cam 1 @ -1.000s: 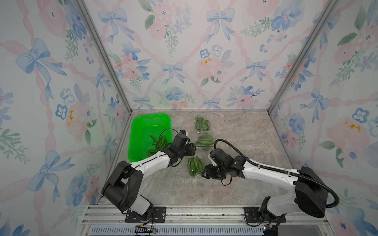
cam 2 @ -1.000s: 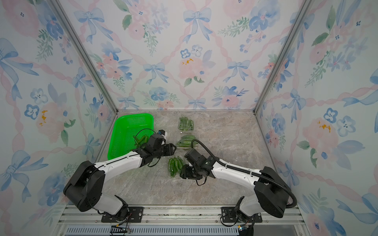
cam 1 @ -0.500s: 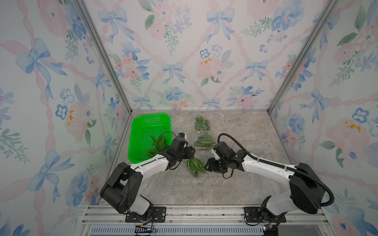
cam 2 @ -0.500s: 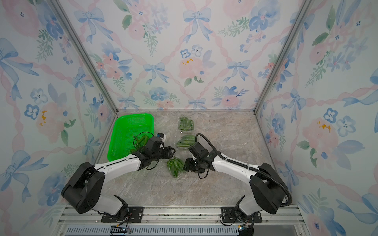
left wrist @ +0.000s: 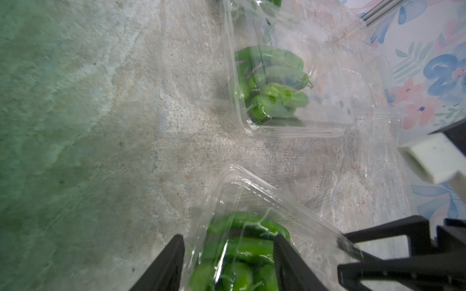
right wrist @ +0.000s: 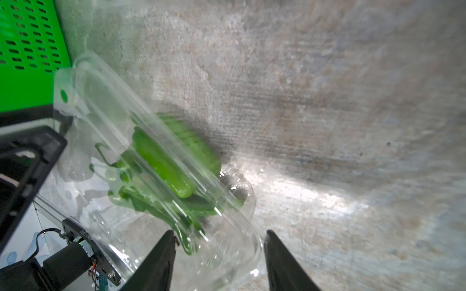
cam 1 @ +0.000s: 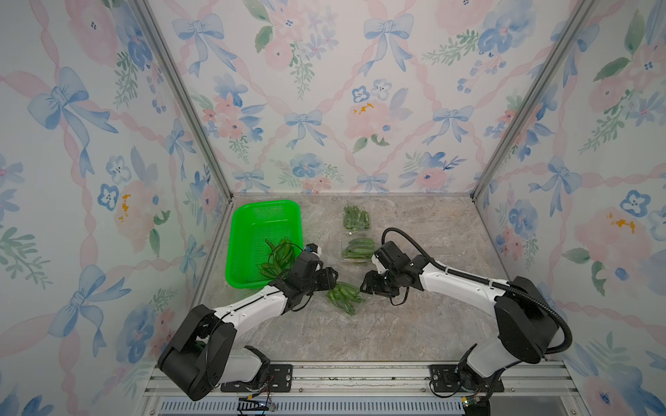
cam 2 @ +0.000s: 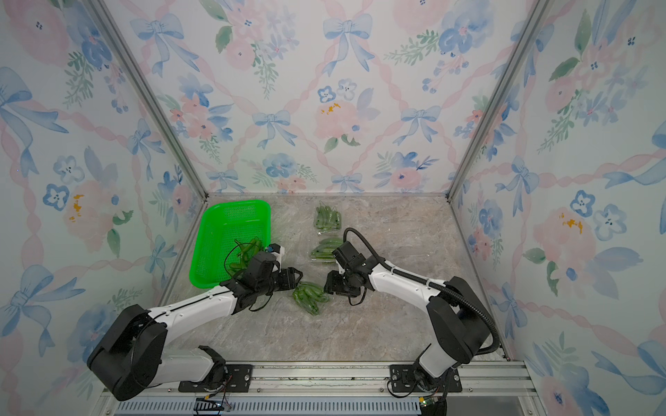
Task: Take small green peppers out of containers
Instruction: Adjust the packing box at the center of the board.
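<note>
While inside clear containers (left wrist: 327,100), slim glossy green peppers (left wrist: 274,80), slightly curved.

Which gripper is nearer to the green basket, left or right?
Left. The left gripper sits off the green basket's near corner; the right gripper is beyond the clamshell between them.

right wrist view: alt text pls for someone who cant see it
A clear plastic clamshell container of green peppers lies on a mottled stone-look table, one corner between the spread black fingers of the right end effector. A bright green perforated basket shows at the edge, beyond the container.
</note>
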You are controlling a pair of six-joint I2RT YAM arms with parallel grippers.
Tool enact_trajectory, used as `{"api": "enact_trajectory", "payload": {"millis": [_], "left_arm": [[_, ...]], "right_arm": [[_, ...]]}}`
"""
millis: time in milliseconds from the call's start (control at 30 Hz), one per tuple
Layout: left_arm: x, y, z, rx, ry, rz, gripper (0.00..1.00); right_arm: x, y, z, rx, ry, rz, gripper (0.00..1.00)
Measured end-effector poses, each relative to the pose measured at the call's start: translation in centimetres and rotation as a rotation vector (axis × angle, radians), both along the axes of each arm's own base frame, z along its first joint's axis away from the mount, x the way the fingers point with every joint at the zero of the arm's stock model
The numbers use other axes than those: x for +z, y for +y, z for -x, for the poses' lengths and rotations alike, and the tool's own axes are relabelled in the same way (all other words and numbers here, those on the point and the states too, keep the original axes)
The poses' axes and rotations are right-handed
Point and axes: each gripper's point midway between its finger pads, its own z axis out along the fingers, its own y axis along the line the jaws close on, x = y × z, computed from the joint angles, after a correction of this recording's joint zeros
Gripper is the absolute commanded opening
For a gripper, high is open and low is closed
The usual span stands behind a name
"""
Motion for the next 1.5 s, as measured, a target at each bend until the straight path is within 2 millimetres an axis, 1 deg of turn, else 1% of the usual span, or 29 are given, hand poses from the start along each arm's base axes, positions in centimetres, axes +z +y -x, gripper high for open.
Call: {"api": "enact_trajectory", "payload": {"millis": [67, 133, 267, 333, 433, 567, 667, 767, 833, 900, 933, 1000, 1067, 1100, 1200, 1233, 1300, 1400, 1433, 1500], "left_arm": [[-0.5, 0.3, 0.6, 0.000, 0.013, 0.002, 0.59], [-0.6, 0.5, 1.1, 0.004, 0.019, 0.006, 0.60], [-0.1, 0.7, 1.3, 0.013, 0.010, 0.018, 0.60], [0.2, 0.8, 1.1, 0.019, 0.000, 0.021, 0.60], [0.7, 0.8, 0.7, 0.034, -0.015, 0.020, 0.60], [1.8, 1.4, -0.1, 0.072, -0.034, 0.013, 0.59], [3.9, 2.4, -0.3, 0.115, -0.071, 0.018, 0.60], [7.4, 3.1, 0.1, 0.141, -0.135, 0.060, 0.60], [9.8, 3.2, 0.9, 0.144, -0.169, 0.122, 0.60], [10.9, 3.0, 1.9, 0.133, -0.165, 0.186, 0.58], [11.1, 2.7, 2.7, 0.125, -0.157, 0.219, 0.58], [10.4, 2.0, 4.7, 0.098, -0.116, 0.268, 0.58], [9.0, 1.4, 6.6, 0.076, -0.066, 0.299, 0.57], [8.1, 1.2, 7.7, 0.069, -0.032, 0.315, 0.57], [5.5, 1.3, 10.0, 0.080, 0.048, 0.339, 0.56], [5.0, 1.4, 10.6, 0.084, 0.065, 0.349, 0.56], [4.5, 1.4, 11.3, 0.090, 0.085, 0.367, 0.56], [4.4, 1.0, 11.8, 0.091, 0.106, 0.384, 0.55], [4.1, 0.9, 11.9, 0.090, 0.116, 0.382, 0.55], [2.8, 0.7, 12.3, 0.092, 0.155, 0.356, 0.55]], "right_arm": [[0.2, -0.2, -0.8, -0.003, -0.010, 0.002, 0.59], [0.4, -0.5, -1.1, -0.003, -0.016, 0.007, 0.60], [0.3, -1.1, -0.7, 0.012, -0.002, 0.031, 0.62], [0.6, -1.5, -0.3, 0.023, -0.002, 0.038, 0.64], [1.9, -2.3, 0.4, 0.033, -0.024, 0.031, 0.64], [4.6, -3.6, 0.5, 0.042, -0.088, 0.006, 0.66], [6.1, -4.5, 0.1, 0.052, -0.125, -0.006, 0.66], [7.1, -4.7, -0.9, 0.077, -0.152, -0.017, 0.66], [7.8, -4.2, -1.7, 0.103, -0.169, -0.034, 0.66], [8.1, -3.6, -2.5, 0.131, -0.180, -0.047, 0.66], [8.2, -3.2, -2.9, 0.146, -0.183, -0.052, 0.65], [7.9, -2.5, -3.6, 0.172, -0.178, -0.061, 0.65], [7.2, -1.8, -4.1, 0.198, -0.163, -0.071, 0.64], [6.9, -1.4, -4.3, 0.209, -0.156, -0.076, 0.64], [6.0, -0.6, -4.8, 0.235, -0.135, -0.083, 0.64], [5.9, -0.4, -4.9, 0.243, -0.133, -0.086, 0.64], [5.9, 0.0, -5.2, 0.255, -0.133, -0.092, 0.64], [6.0, 0.6, -5.7, 0.270, -0.139, -0.098, 0.64], [5.9, 0.7, -5.8, 0.274, -0.138, -0.100, 0.64], [5.7, 1.1, -5.9, 0.285, -0.136, -0.101, 0.64]]}}
